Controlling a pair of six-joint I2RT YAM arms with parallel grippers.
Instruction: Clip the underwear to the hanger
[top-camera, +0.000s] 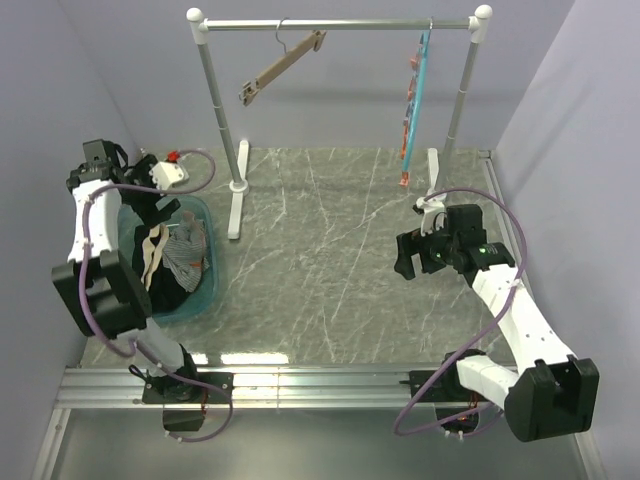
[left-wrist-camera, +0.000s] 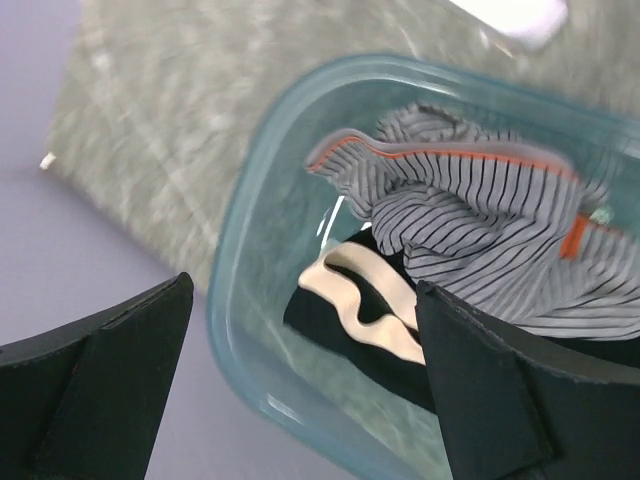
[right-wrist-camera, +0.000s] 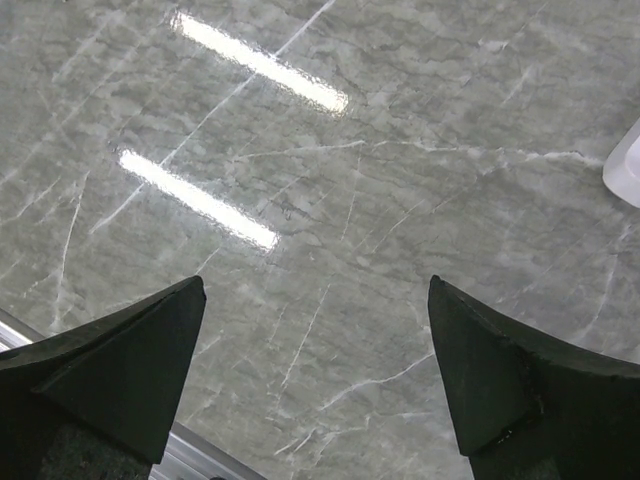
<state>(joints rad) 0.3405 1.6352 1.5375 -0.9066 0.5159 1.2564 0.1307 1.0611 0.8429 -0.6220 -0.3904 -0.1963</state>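
Both left gripper (left-wrist-camera: 303, 290) and right gripper (right-wrist-camera: 318, 285) are spread wide (holding nothing); the left could grab dark clothes (left-wrist-camera: 335, 312) with the underwear (left-wrist-camera: 480, 220).

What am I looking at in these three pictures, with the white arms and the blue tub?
Two robot arms are bolted at the near edge of a marble-look table. The wide picture is from a fixed camera above and behind them. The other two come from a camera on each wrist, so the black wedges belong to that arm's own tool. The left tool hangs open over a teal tub holding striped underwear and dark and cream clothing. The right tool is open above the table. Neither holds anything. On the rail at the back hang a wooden hanger and a slim teal hanger.
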